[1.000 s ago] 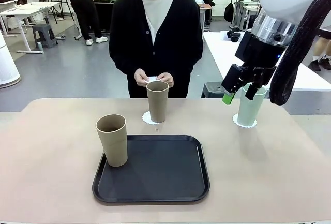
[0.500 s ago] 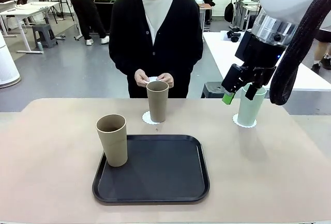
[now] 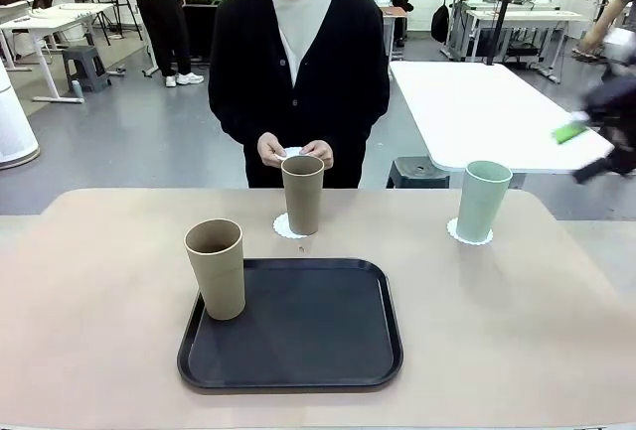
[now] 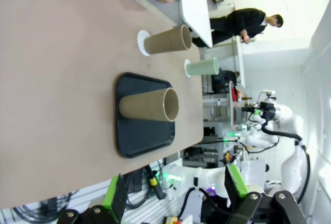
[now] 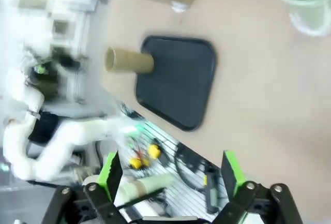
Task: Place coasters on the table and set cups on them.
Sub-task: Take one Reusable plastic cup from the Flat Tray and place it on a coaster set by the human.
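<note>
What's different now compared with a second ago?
The open right gripper was around the rim of the mint cup; it has swung away to the right, leaving that cup standing on its coaster. The tray, the tan cup on it, the other tan cup and the person's hands stayed put.

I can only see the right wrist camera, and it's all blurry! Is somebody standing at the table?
Observer: Yes. A person stands at the far side, right behind the far tan cup.
Operator: Ooh, are they holding something?
Observer: They hold a small white thing in front of them. It's too small to tell if it's a coaster.
Operator: What's my other pincer doing?
Observer: The left pincer is open and empty, looking across the table from its left end.
</note>
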